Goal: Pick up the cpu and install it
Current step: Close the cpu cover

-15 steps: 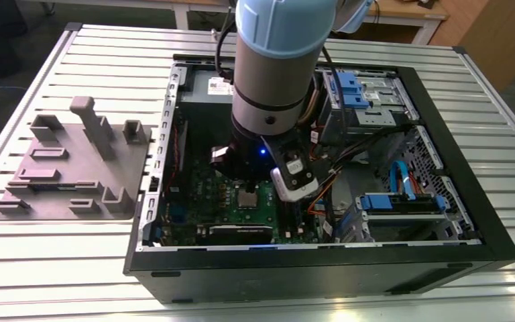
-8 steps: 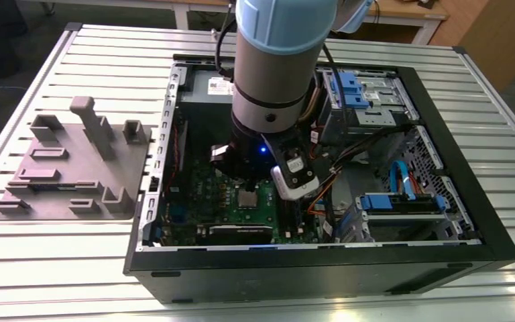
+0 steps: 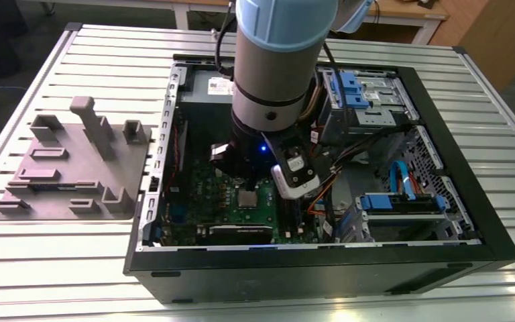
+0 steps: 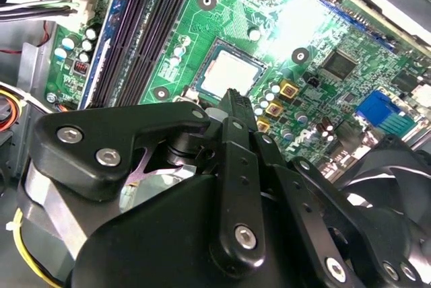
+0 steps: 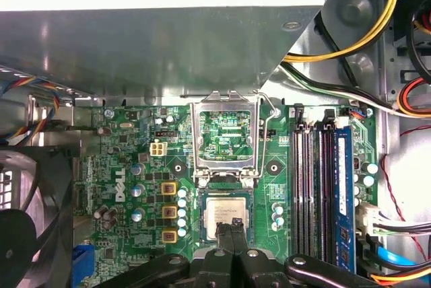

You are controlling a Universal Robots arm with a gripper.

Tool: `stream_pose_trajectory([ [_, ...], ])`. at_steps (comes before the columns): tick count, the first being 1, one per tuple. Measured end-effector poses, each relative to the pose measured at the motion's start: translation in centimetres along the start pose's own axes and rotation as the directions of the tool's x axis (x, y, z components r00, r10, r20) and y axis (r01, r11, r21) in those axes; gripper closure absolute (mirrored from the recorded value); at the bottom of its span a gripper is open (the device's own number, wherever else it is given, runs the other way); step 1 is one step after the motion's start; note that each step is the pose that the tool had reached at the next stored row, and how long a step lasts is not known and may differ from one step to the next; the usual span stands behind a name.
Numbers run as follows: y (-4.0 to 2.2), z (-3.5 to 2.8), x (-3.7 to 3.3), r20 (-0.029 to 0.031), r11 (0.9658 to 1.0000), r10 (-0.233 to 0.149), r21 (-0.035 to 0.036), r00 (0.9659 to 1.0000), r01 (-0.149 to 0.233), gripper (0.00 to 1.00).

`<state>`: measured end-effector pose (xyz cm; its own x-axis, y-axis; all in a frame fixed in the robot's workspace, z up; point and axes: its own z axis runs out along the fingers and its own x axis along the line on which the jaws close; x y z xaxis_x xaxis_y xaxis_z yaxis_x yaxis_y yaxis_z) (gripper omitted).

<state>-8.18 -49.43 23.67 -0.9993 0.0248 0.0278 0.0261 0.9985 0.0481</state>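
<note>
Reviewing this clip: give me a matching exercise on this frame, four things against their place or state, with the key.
Things:
1. cpu
2. socket frame
3. gripper
4. grey fixture block

Places or states:
A. swung open, standing up above the socket
B. on the slatted table, outside the case, toward the exterior view's left
C. lying flat in the socket on the green motherboard
D. fingertips together, directly over the chip

Pairs: 1-C, 2-A, 3-D, 4-B
</note>
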Motion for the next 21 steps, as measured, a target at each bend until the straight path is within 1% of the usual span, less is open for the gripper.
stream_pose_trajectory([
  [4,0.01,-0.32,0.01,0.0000,1.0000,0.000,0.0000,1.0000,0.000,0.89],
  [8,0.04,-0.80,0.02,0.0000,1.0000,0.000,0.0000,1.0000,0.000,0.89],
  [12,0.08,-1.61,0.04,0.0001,1.0000,0.000,-0.0001,1.0000,0.000,0.89],
  [15,0.11,-2.29,0.05,0.0023,1.0000,0.000,0.0000,1.0000,0.000,0.89],
  [21,0.11,-2.34,0.07,0.0028,1.0000,0.000,-0.0002,1.0000,0.000,0.89],
])
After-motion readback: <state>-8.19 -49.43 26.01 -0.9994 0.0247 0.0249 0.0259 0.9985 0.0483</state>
